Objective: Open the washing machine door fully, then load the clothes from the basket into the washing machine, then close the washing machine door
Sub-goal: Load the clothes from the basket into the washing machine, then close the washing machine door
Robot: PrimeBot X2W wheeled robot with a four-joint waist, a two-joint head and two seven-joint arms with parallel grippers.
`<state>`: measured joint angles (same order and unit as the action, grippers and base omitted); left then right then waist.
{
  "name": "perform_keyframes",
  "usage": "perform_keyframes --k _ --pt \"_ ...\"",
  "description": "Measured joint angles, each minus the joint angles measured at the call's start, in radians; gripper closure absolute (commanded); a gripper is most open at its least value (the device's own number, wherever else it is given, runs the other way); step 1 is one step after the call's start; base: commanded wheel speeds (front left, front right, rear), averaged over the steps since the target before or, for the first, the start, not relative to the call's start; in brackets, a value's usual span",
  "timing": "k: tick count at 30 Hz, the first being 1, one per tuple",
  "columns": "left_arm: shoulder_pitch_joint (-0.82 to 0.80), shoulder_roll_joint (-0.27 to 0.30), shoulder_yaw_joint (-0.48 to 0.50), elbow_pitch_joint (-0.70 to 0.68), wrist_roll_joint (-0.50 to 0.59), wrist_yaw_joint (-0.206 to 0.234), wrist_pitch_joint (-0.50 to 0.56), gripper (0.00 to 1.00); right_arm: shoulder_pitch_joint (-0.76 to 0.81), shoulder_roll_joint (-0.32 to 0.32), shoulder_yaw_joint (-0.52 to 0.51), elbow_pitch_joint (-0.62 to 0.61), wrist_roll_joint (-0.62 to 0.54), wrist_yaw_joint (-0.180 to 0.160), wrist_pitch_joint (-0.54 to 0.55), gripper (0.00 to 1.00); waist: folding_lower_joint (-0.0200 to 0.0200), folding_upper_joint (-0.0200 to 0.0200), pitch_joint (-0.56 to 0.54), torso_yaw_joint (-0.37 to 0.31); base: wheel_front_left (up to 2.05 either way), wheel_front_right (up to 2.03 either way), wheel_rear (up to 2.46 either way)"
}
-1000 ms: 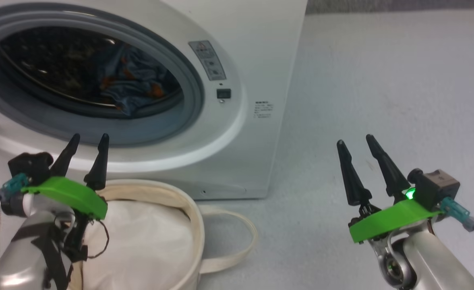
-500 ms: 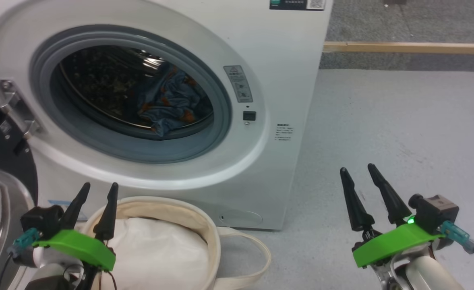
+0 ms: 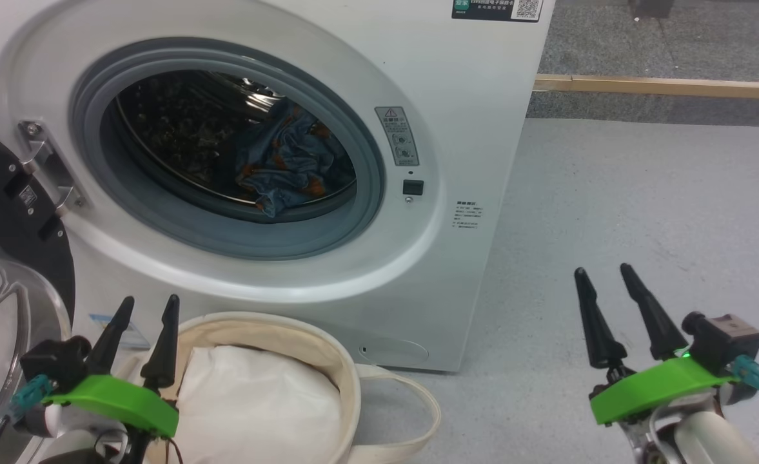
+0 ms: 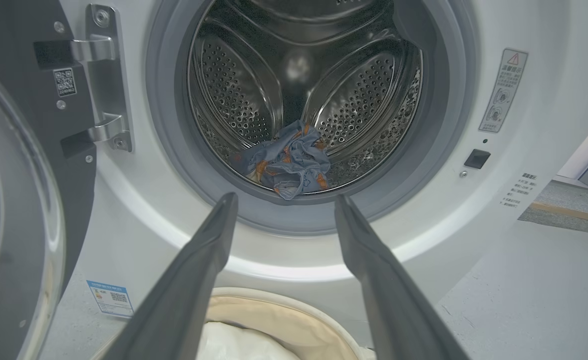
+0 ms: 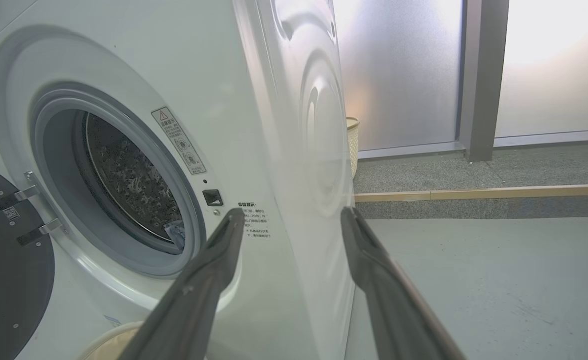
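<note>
Since the blue printed clothes [image 3: 289, 164] lie in the drum [image 4: 254, 90] and your left gripper [image 3: 150, 299] and right gripper [image 3: 602, 269] both hover empty with fingers apart, hook the left behind the open washing machine door [image 3: 2, 193] beside it and push steadily, clearing the basket [image 3: 347, 380].

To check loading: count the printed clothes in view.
1: a crumpled bundle lying at the front of the drum. Others could be hidden beneath the white cloth in the basket.
</note>
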<state>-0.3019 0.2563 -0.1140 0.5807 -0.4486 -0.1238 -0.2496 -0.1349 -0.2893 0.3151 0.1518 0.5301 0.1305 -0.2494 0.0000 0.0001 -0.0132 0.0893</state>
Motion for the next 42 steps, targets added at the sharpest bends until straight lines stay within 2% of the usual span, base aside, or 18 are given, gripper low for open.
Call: perform_keyframes --k 11,32,42 --pt "0.001 -0.001 0.036 -0.002 0.009 -0.001 0.000 0.00 0.007 -0.002 -0.105 0.001 -0.029 0.000 0.000 0.00 0.0000 0.0000 -0.007 -0.018 0.00 0.00 0.00" --pt "0.003 -0.001 0.033 0.010 0.005 -0.001 0.000 0.00 0.037 0.001 -0.109 0.000 -0.028 0.000 0.000 0.00 0.0000 0.0000 -0.006 -0.025 -0.02 0.01 0.00" --pt "-0.001 -0.003 0.035 0.014 0.005 -0.001 0.000 0.00 0.037 0.002 -0.108 0.000 -0.028 0.000 0.000 0.00 0.0004 0.0000 -0.005 -0.016 -0.95 0.92 0.03"
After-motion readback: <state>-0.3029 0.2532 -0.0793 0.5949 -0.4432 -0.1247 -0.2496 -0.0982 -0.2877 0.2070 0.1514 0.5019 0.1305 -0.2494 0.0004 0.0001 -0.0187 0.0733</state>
